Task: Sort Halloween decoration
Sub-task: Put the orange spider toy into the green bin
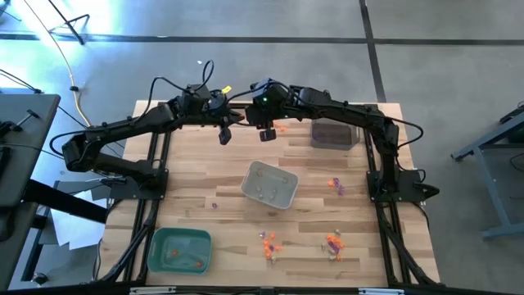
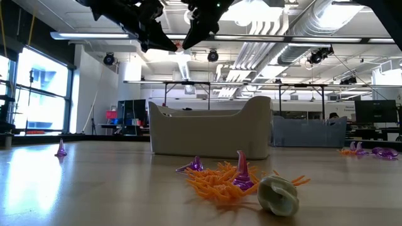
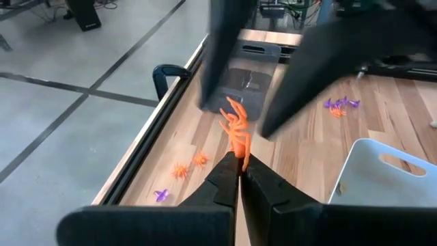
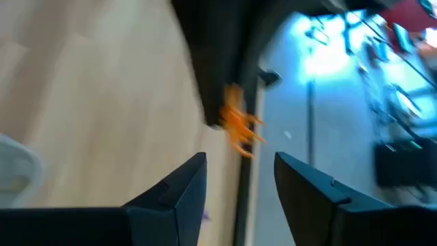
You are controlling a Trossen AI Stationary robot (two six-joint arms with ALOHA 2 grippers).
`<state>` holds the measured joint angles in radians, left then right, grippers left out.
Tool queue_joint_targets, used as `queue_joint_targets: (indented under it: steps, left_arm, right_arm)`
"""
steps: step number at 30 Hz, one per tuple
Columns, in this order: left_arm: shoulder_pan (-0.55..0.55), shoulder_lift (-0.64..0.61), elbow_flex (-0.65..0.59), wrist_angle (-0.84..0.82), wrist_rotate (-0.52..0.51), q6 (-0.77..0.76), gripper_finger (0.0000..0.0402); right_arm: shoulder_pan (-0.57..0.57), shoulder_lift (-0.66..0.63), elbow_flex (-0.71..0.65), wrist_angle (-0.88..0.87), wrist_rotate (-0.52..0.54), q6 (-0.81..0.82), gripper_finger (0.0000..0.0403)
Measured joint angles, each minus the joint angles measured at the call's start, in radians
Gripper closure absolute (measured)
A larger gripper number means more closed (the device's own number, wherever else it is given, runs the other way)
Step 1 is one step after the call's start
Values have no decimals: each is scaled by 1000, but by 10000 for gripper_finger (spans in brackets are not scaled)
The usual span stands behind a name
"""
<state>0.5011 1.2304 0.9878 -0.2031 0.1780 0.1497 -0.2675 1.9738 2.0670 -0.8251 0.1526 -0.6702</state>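
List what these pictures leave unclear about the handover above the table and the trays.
- High view: the orange trinket shut in the left pincer is too small to show; both arms cover that spot.
- Low view: both pincers are cut off by the top edge.
- Right wrist view: motion blur smears the trinket ahead of the open right pincer.
- Low view: the white tray wall hides its contents; the grey tray contents are too dark from above.

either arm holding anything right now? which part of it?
Left gripper is shut on an orange spider trinket, pinched at its lower end, with the legs sticking out above the jaws. Right gripper is open and holds nothing.
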Motion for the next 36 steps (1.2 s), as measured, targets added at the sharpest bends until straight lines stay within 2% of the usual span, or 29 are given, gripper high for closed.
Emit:
queue_joint_targets:
  steps: [4, 10, 12, 17, 23, 26, 30, 36]
  left_arm:
    - [0, -1, 0, -1, 0, 0, 401]
    - [1, -22, 2, -53, -15, -14, 401]
    - [1, -35, 21, -151, -37, -18, 401]
    - [0, -95, 89, -520, -66, -76, 401]
    - [-57, -173, 96, -991, 46, -247, 401]
    - [-143, -222, 93, -1094, 122, -339, 401]
    - [-321, -293, 89, -1089, 203, -554, 401]
    - [-669, -319, 89, -1026, 190, -1019, 401]
  right_arm:
    - [-16, 0, 0, -1, 106, 3, 234]
    - [-65, 0, 0, -56, 118, 147, 234]
    - [-90, 0, 0, -110, 117, 202, 234]
    - [-150, 0, 0, -214, 76, 326, 237]
    - [-189, 0, -2, -210, -40, 378, 237]
    - [-198, 3, -2, -195, -59, 380, 238]
    - [-200, 8, -2, -199, -61, 382, 238]
    - [-197, 10, -4, -296, -126, 404, 238]
